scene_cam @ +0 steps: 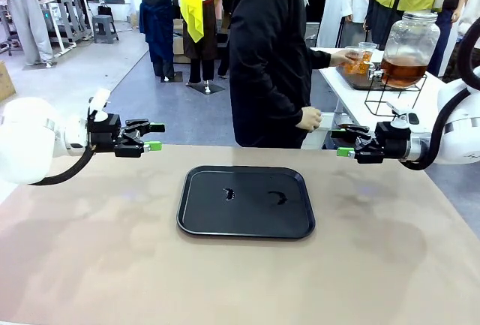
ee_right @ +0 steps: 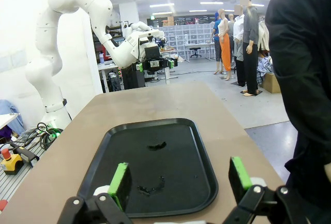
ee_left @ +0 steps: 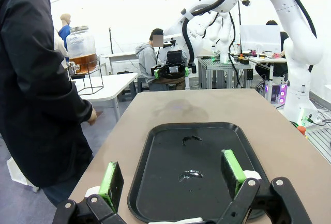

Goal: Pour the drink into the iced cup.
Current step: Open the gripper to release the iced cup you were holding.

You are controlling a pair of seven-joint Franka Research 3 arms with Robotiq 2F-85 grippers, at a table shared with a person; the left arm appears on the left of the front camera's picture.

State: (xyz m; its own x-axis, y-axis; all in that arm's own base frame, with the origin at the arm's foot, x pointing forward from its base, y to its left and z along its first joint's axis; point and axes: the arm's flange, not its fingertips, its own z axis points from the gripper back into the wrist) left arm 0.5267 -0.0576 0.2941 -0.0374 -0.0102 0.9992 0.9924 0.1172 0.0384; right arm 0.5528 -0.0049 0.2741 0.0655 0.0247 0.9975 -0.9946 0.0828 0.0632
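Filling underway: person (scene_cam: 270,55) at side table beyond right claw (scene_cam: 346,143) holds cup (scene_cam: 361,58) at jar (scene_cam: 409,47) of drink (scene_cam: 403,71). Tray (scene_cam: 246,202) between claws, bare but for small spills. Left claw (scene_cam: 150,136) and right claw released, idle. Next, likely: cup onto tray.

A black rectangular tray (scene_cam: 246,201) with two small wet smears is lying flat at the middle of the tan surface (scene_cam: 112,250), while a black wire stand (scene_cam: 390,98) is sitting on a white side table (scene_cam: 352,103) beyond.
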